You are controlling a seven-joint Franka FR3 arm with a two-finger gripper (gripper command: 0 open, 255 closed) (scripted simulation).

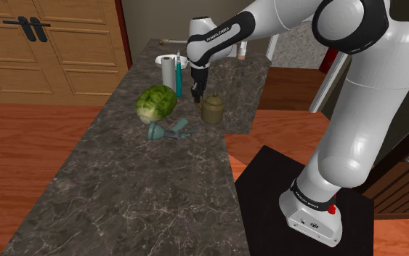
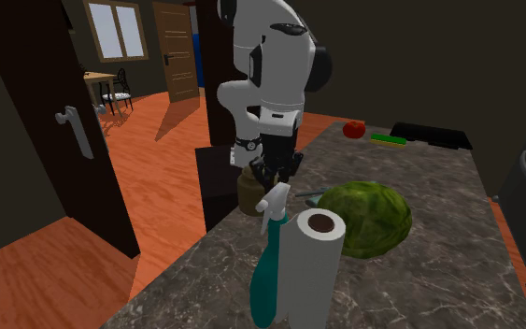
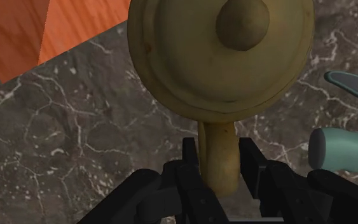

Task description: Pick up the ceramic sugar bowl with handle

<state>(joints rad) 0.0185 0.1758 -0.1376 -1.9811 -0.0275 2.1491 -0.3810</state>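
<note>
An olive-brown sugar bowl (image 1: 211, 109) with a knobbed lid stands upright on the dark marble counter (image 1: 123, 196), close to the counter's edge. In the wrist view its round lid (image 3: 222, 57) lies just ahead of the fingers, and its loop handle (image 3: 219, 159) points back toward the hand. My black gripper (image 3: 220, 149) is shut on that handle, with one finger pressed on each side. The gripper (image 1: 197, 93) comes down from above at the bowl's side. In the second exterior view the bowl (image 2: 249, 192) sits by the gripper (image 2: 275, 173).
A green melon-like ball (image 1: 157, 103), a paper towel roll (image 1: 168, 71) and a teal spray bottle (image 1: 179, 73) stand close by. A teal tool (image 1: 170, 131) lies beside the bowl. A red fruit (image 2: 353, 129) and a sponge (image 2: 389, 140) sit farther along. Orange floor lies beyond the edge.
</note>
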